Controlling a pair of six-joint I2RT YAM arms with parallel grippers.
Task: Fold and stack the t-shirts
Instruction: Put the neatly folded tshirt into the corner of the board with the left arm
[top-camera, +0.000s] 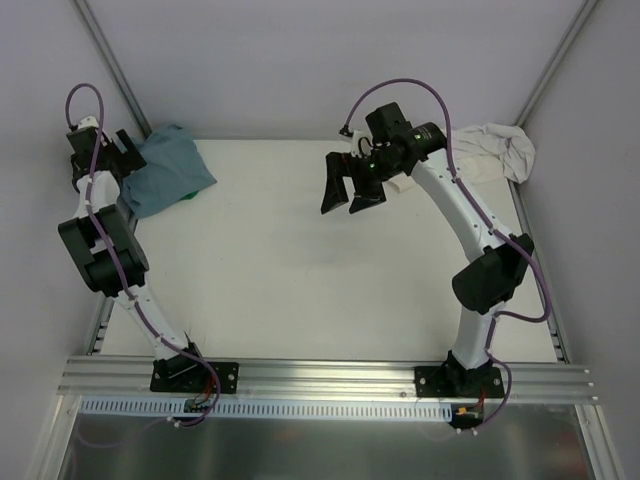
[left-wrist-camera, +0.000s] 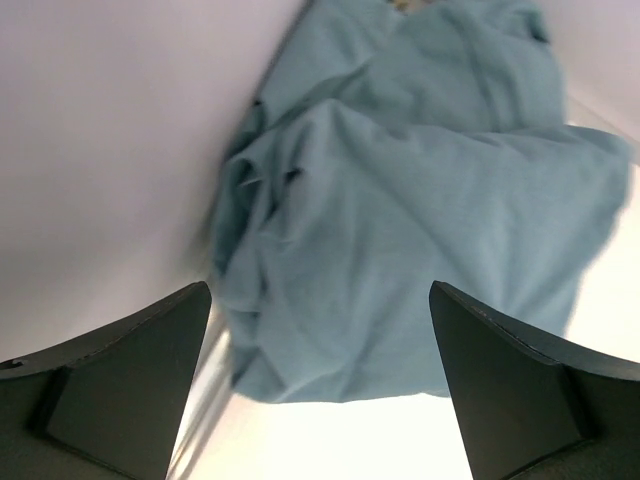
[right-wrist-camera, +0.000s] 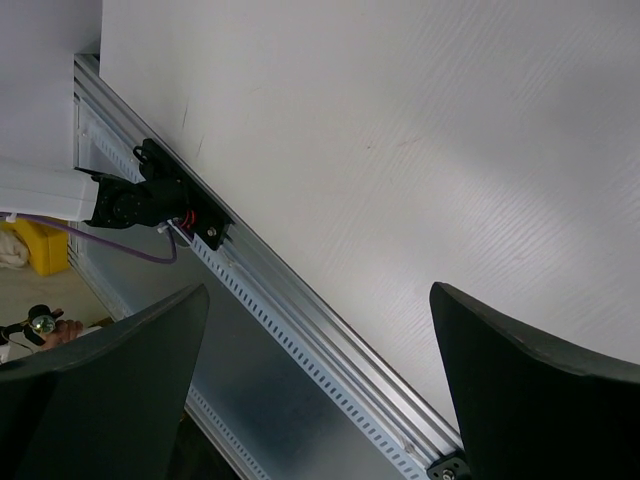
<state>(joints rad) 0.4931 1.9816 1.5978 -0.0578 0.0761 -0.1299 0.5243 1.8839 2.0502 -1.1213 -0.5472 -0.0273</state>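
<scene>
A slate-blue t-shirt lies crumpled in the table's back left corner, against the wall. A sliver of green t-shirt peeks out under its near edge. A cream t-shirt is bunched in the back right corner. My left gripper hovers at the blue shirt's left side. In the left wrist view its jaws stand wide open, with the blue shirt just beyond the fingertips and nothing between them. My right gripper hangs open above the table's middle back, left of the cream shirt, holding nothing.
The white table is bordered by grey walls at the back and sides. An aluminium rail with both arm bases runs along the near edge, and the rail also crosses the right wrist view.
</scene>
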